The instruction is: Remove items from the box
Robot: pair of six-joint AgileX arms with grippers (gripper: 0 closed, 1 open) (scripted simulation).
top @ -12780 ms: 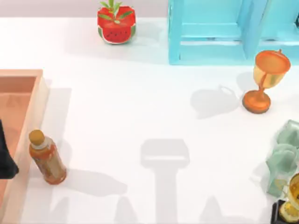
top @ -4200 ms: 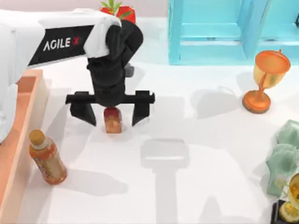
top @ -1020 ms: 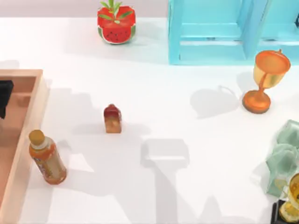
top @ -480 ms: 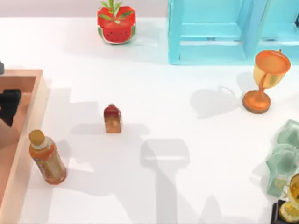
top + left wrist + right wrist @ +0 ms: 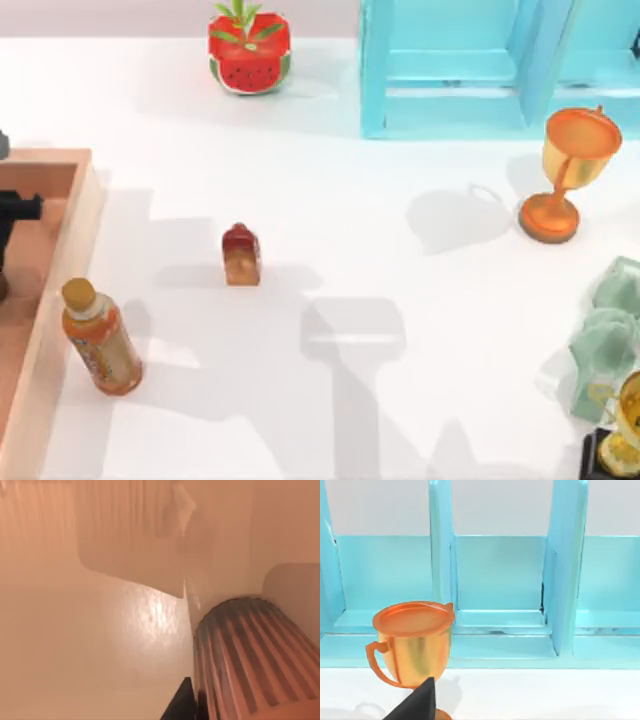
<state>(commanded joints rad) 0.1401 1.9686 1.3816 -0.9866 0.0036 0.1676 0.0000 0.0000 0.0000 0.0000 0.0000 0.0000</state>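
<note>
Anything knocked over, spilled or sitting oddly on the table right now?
Nothing stands out. The bottle beside the box and the tan-orange block both stand upright on the table, apart. The orange goblet is upright too. The left tool is over the box.

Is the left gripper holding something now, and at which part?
It cannot be told: the left gripper is inside the box, beside a ribbed cup.
</note>
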